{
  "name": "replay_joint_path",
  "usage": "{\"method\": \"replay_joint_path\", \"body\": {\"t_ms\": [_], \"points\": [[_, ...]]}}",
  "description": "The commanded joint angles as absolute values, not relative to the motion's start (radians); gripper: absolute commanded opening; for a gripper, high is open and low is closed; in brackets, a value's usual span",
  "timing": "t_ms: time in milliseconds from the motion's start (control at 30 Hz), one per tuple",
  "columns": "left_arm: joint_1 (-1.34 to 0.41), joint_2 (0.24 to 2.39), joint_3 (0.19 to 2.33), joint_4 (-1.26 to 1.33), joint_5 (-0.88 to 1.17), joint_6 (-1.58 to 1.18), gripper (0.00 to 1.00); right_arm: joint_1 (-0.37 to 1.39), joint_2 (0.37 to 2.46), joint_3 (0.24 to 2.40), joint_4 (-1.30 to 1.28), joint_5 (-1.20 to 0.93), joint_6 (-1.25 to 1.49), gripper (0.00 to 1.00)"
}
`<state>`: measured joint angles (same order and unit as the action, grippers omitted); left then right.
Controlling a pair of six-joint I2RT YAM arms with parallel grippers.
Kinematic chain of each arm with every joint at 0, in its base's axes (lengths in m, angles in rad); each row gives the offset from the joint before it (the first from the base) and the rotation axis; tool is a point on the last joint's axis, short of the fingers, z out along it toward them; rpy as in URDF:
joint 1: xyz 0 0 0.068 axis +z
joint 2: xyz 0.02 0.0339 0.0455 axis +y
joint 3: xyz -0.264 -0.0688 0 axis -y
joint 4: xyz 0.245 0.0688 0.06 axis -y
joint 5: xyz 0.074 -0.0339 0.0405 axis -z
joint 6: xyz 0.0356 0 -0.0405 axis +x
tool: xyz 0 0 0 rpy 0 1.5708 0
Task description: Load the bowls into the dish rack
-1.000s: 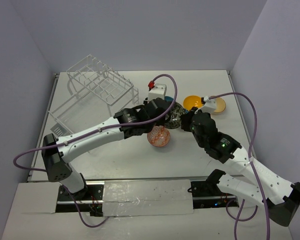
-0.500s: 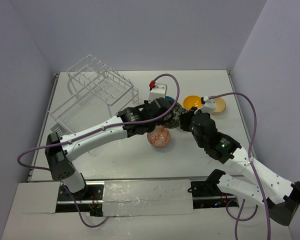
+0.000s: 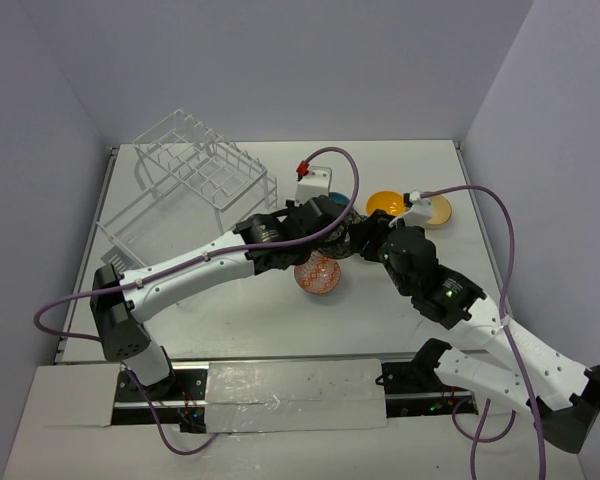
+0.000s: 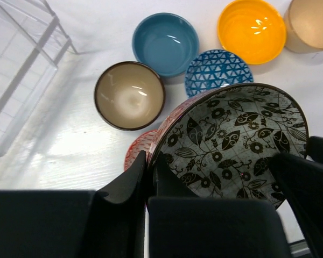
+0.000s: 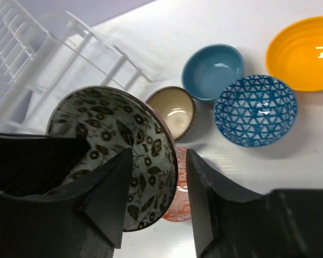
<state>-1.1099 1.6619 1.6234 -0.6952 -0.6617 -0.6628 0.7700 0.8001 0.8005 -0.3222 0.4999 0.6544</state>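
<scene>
A grey patterned bowl [image 4: 237,134] hangs tilted above the table, between the two arms [image 3: 347,238]. My left gripper [image 4: 151,166] is shut on its rim, one finger inside and one outside. My right gripper [image 5: 157,156] is open, its fingers standing on either side of the opposite rim [image 5: 113,140] without pressing it. Below lies the salmon bowl [image 3: 318,274]. On the table beyond are the dark brown bowl [image 4: 129,95], teal bowl [image 4: 166,43], blue patterned bowl [image 4: 215,70], orange-yellow bowl [image 3: 385,205] and tan bowl [image 3: 435,210]. The white wire dish rack [image 3: 185,180] stands far left.
The rack's wire legs [image 4: 21,70] come close to the dark brown bowl on its left. Grey walls close the table at the back and on both sides. Purple cables loop over both arms.
My left gripper has closed on the grey patterned bowl's rim. My right gripper, shut on that bowl before, has opened. Both arms have barely shifted.
</scene>
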Motion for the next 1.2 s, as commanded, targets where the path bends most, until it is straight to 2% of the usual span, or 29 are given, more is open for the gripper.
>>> {"method": "replay_joint_path", "body": {"t_ms": [0, 167, 333, 467, 500, 700, 933, 1167], "points": [[-1.114, 1.621, 1.657, -0.680, -0.733, -0.640, 0.00, 0.779, 0.755, 0.838, -0.232, 0.471, 0.641, 0.59], [-1.112, 1.582, 1.661, -0.681, -0.833, -0.557, 0.00, 0.779, 0.729, 0.848, -0.244, 0.450, 0.626, 0.81], [-1.103, 1.543, 1.701, -0.680, -0.994, -0.388, 0.00, 0.779, 0.687, 0.844, -0.253, 0.457, 0.614, 0.92], [-1.030, 1.461, 1.678, -0.547, -1.115, -0.088, 0.00, 0.779, 0.631, 0.813, -0.255, 0.501, 0.589, 0.99], [-1.011, 1.442, 1.665, -0.546, -1.114, -0.025, 0.00, 0.779, 0.620, 0.805, -0.252, 0.509, 0.584, 1.00], [-0.895, 1.328, 1.520, -0.106, -1.106, 0.612, 0.00, 0.779, 0.575, 0.755, -0.249, 0.535, 0.577, 1.00], [-0.778, 1.382, 1.509, 0.055, -1.019, 0.891, 0.00, 0.779, 0.612, 0.762, -0.275, 0.505, 0.574, 1.00], [-0.747, 1.408, 1.427, 0.184, -0.997, 1.028, 0.00, 0.778, 0.618, 0.747, -0.273, 0.491, 0.561, 0.99]]}}
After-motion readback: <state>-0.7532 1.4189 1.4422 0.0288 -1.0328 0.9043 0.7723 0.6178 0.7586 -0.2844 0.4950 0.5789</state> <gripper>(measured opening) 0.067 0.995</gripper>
